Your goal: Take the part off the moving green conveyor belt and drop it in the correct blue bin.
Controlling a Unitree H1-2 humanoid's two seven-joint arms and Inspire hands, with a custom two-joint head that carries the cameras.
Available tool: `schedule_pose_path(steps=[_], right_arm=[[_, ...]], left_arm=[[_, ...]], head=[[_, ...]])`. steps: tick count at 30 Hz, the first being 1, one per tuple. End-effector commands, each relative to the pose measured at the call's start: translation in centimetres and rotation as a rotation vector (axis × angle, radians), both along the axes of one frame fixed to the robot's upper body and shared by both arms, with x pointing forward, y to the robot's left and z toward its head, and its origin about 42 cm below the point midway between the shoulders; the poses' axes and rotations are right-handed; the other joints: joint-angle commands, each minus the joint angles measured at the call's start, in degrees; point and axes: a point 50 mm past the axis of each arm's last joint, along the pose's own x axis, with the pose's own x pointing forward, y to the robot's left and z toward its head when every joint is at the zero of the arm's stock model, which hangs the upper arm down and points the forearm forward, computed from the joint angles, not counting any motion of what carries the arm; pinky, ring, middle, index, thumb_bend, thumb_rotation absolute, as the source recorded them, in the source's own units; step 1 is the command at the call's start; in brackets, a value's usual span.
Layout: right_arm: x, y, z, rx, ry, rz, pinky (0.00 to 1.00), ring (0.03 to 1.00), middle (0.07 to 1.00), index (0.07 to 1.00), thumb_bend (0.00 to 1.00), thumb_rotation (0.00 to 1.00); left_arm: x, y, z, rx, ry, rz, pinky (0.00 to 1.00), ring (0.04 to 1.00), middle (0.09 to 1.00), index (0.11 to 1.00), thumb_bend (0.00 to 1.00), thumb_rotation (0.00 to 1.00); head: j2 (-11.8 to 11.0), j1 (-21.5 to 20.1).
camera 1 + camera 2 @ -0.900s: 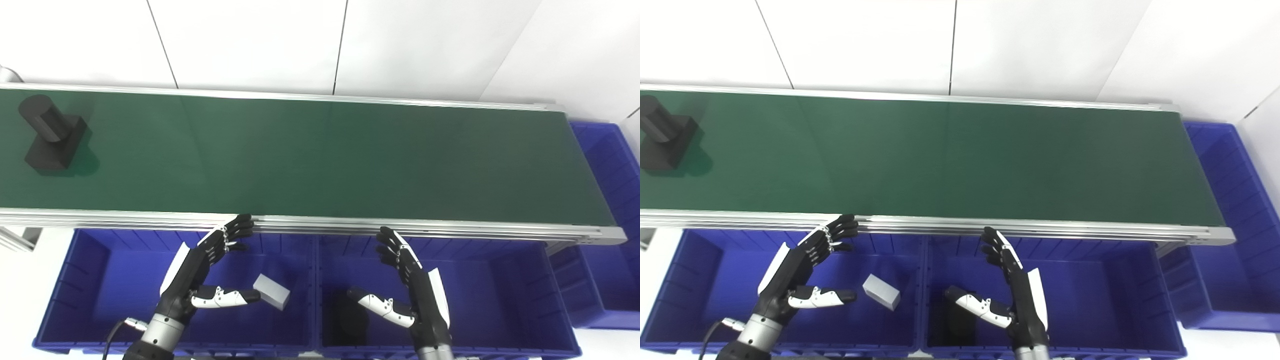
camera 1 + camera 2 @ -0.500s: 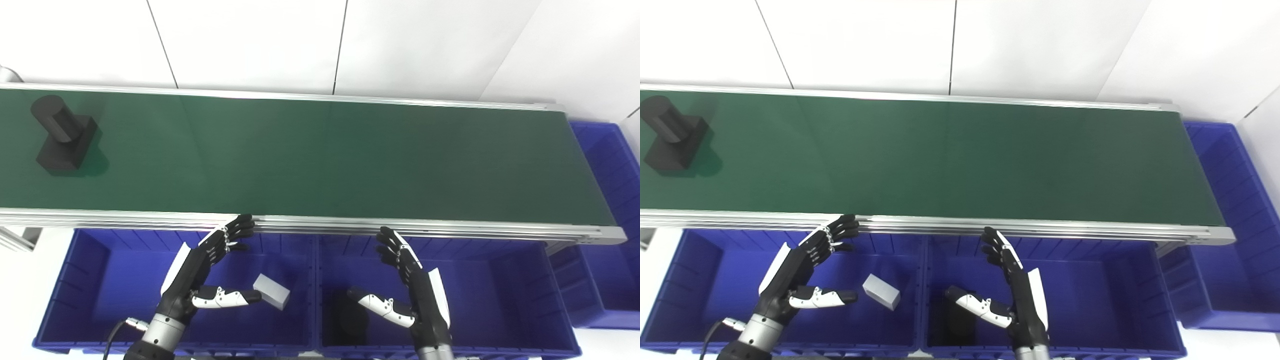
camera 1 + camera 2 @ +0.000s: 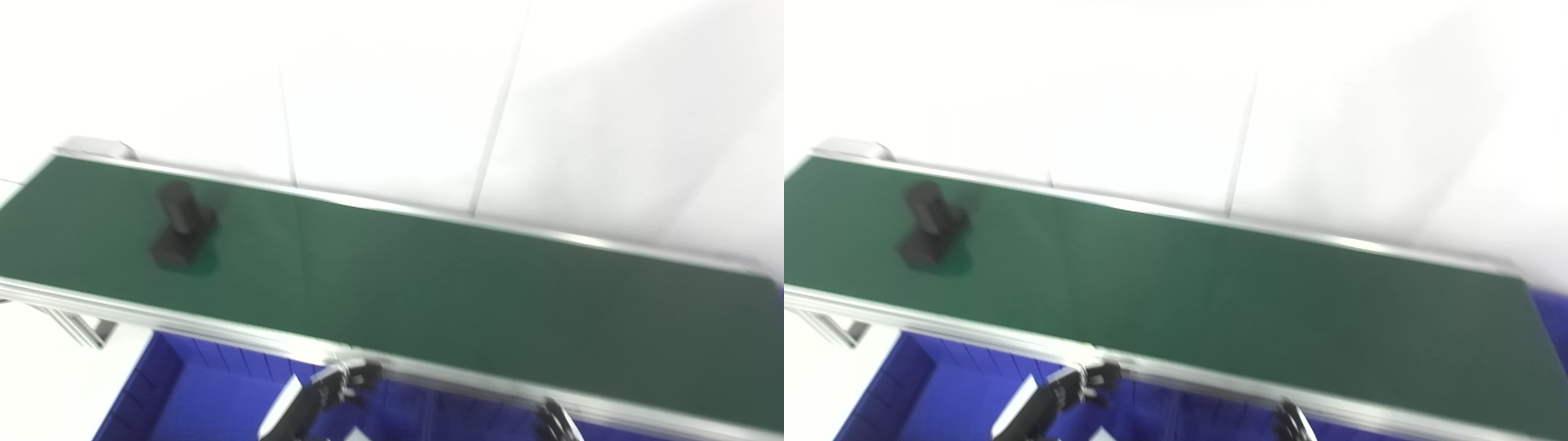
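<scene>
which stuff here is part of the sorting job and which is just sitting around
Job: black part on the green conveyor belt; blue bin below its near edge; left hand and right hand, both low at the frame edge.

Lying about: grey block in the bin, barely visible.

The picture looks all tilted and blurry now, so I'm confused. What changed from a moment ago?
Mostly the camera moved: it swung up and to the left, so the whole view shifted and blurred. The black part has been riding along the green conveyor belt. Neither hand has picked anything up: the left hand and right hand still wait by the belt's near rail over the blue bins.
</scene>
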Motion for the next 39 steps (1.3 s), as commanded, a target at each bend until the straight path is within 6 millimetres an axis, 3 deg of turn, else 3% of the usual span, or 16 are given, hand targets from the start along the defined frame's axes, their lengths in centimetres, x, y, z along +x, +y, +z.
schedule_pose_path(steps=[1,5,9,26,30,34,39], right_arm=[[-0.1,0.0,0.6,0.019,-0.044,0.015,0.87,0.88,0.902,0.94,0.6,0.28],[-0.3,-0.1,0.5,0.02,-0.044,0.014,0.91,0.901,0.92,0.959,0.54,0.16],[-0.3,-0.2,0.4,0.016,-0.05,0.02,0.89,0.897,0.919,0.958,0.52,0.13],[0.1,-0.4,-0.2,-0.006,-0.063,0.02,0.87,0.871,0.898,0.944,0.54,0.2],[0.1,-0.5,-0.3,0.01,-0.058,0.012,0.89,0.876,0.904,0.952,0.53,0.14],[0.3,-0.7,-0.5,0.009,-0.058,0.005,0.88,0.873,0.901,0.949,0.55,0.16],[0.4,-1.0,-0.5,0.023,-0.06,0.006,0.91,0.893,0.918,0.961,0.49,0.09]], left_arm=[[0.7,-0.2,0.9,0.005,-0.072,0.007,0.64,0.732,0.783,0.77,1.0,0.32],[0.8,-0.3,0.7,0.003,-0.068,0.009,0.64,0.727,0.775,0.763,1.0,0.31],[0.8,-0.3,0.7,0.004,-0.071,0.01,0.64,0.725,0.77,0.761,1.0,0.3],[1.0,-0.5,0.5,0.008,-0.067,0.012,0.61,0.707,0.747,0.752,1.0,0.29],[1.1,-0.6,0.3,0.014,-0.065,0.014,0.62,0.708,0.748,0.751,1.0,0.29],[1.1,-0.8,0.2,0.018,-0.065,0.015,0.61,0.707,0.748,0.75,1.0,0.29],[1.3,-1.2,0.1,0.029,-0.072,0.018,0.61,0.697,0.739,0.744,1.0,0.29]], head=[[-0.08,0.19],[-0.28,0.13],[-0.33,-0.02],[-2.53,0.66],[-3.01,0.97],[-3.5,1.93],[-3.83,2.54]])
